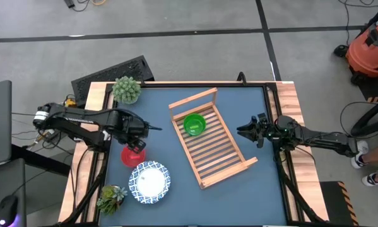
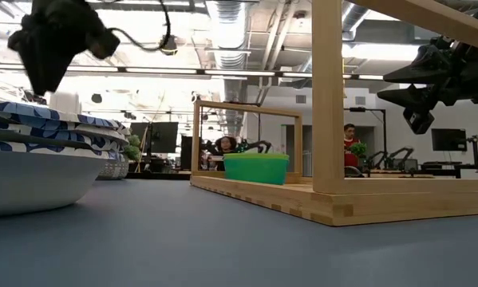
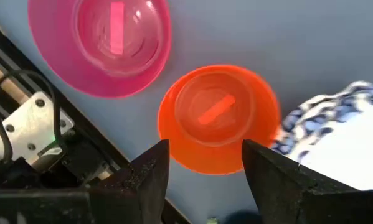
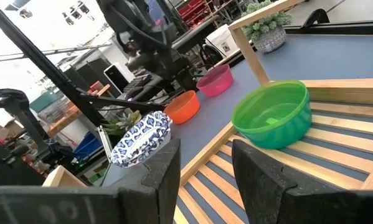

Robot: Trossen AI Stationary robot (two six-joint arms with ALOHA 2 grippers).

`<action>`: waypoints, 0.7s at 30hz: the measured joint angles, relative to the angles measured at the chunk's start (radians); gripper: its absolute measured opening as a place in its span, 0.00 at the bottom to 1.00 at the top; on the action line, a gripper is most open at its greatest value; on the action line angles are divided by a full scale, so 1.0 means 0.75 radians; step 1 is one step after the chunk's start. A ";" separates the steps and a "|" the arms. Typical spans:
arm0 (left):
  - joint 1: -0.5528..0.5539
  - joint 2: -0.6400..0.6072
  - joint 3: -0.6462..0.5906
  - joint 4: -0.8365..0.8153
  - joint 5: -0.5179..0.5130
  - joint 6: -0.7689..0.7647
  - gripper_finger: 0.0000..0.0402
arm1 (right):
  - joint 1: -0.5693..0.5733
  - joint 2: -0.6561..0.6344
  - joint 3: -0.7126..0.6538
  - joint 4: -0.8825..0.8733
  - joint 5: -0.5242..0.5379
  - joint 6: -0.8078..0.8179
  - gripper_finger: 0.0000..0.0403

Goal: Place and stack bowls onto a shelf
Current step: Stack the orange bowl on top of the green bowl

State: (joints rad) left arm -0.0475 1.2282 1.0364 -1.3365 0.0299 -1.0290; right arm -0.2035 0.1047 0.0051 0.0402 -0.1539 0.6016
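Note:
A green bowl (image 1: 194,124) stands on the slats of the wooden shelf (image 1: 221,159), toward its far end; it also shows in the low view (image 2: 256,167) and the right wrist view (image 4: 273,115). A red bowl (image 1: 133,155) and a pink bowl (image 3: 99,43) stand upright on the table, left of the shelf. A white dish with a blue-patterned rim (image 1: 149,181) sits near the front; the low view (image 2: 31,151) shows several stacked. My left gripper (image 1: 140,133) hangs open above the red bowl (image 3: 217,118). My right gripper (image 1: 247,132) is open, right of the shelf. The blue bowl is out of view.
A potted plant (image 1: 126,89) stands at the far left corner of the table, another (image 1: 111,198) at the near left beside the dish. The shelf lies slantwise across the table's middle. Bare blue table surface lies between the dish and the shelf.

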 joint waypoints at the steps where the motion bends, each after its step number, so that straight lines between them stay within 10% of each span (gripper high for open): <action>1: 0.000 0.001 -0.023 0.002 0.006 -0.004 0.46 | 0.000 0.000 -0.001 0.000 0.000 0.000 0.42; 21: -0.079 0.001 -0.314 0.124 0.050 0.240 0.46 | -0.001 0.000 0.000 0.000 0.002 0.004 0.42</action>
State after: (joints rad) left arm -0.1066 1.2285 0.8006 -1.2436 0.0677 -0.8490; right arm -0.2039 0.1047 0.0048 0.0402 -0.1528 0.6048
